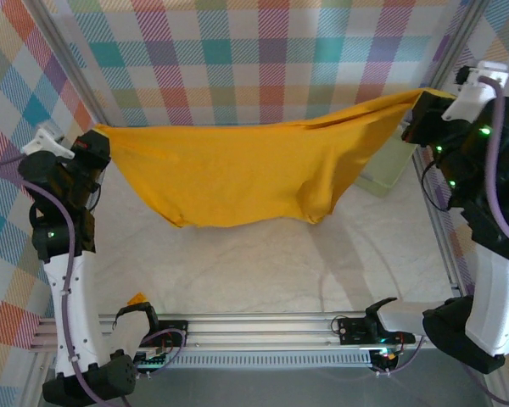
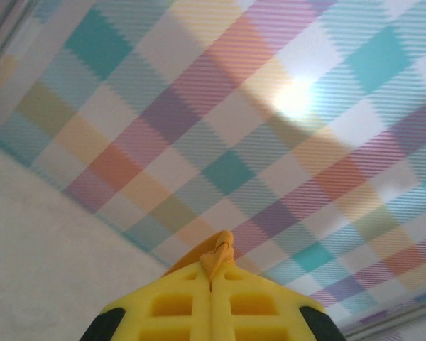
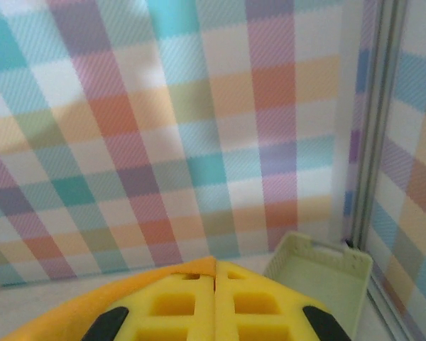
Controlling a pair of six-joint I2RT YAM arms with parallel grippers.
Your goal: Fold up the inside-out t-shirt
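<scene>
- Top external view: the mustard-orange t-shirt (image 1: 237, 170) hangs stretched in the air over the desk (image 1: 263, 271), reaching leftward from the pale green basket (image 1: 388, 170).
- The left tool (image 1: 100, 140) is clenched on the shirt corner farthest from the basket. The right tool (image 1: 420, 106) is clenched on the corner above it.
- Left wrist view adds a pinched tuft of cloth poking past the pressed-together yellow fingers (image 2: 170, 305).
- Right wrist view adds the basket's perforated wall.

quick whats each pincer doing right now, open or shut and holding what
left pincer: closed, pinching one end of the mustard-orange cotton t-shirt
right pincer: closed, pinching the other end of that t-shirt
</scene>
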